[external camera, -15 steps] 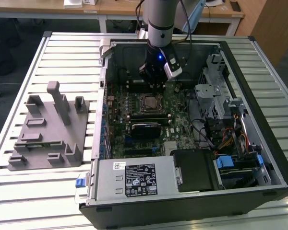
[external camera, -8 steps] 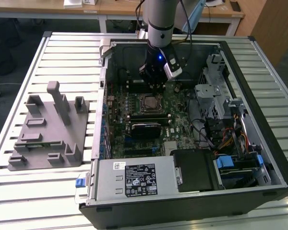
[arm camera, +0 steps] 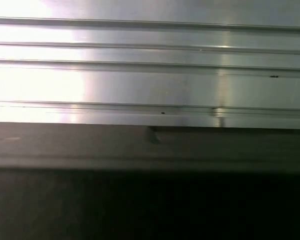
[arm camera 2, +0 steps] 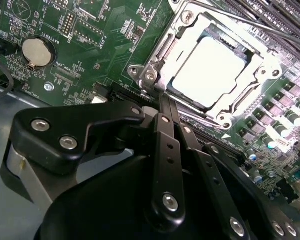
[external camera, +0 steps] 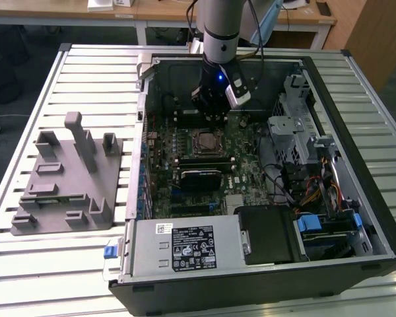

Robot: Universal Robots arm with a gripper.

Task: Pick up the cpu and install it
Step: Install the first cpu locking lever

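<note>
The cpu (arm camera 2: pixel 207 72), a pale silver square, lies flat in the motherboard socket, framed by the socket's shiny metal bracket (arm camera 2: pixel 155 60). The exterior view has the cpu (external camera: pixel 206 140) near the middle of the green board inside the open computer case. My gripper (external camera: pixel 211 117) hangs inside the case just beyond the socket, toward the case's far wall. Its two black fingers (arm camera 2: pixel 165 130) lie close together, shut with nothing between them, and their tips end just short of the socket's edge.
A grey plastic tray (external camera: pixel 66 198) with upright blocks stands on the slatted table at the exterior view's left. Inside the case are a black module (external camera: pixel 201 177) below the socket, a drive cage (external camera: pixel 290 132) and cables at the right, and a power supply (external camera: pixel 185 247) at the front.
</note>
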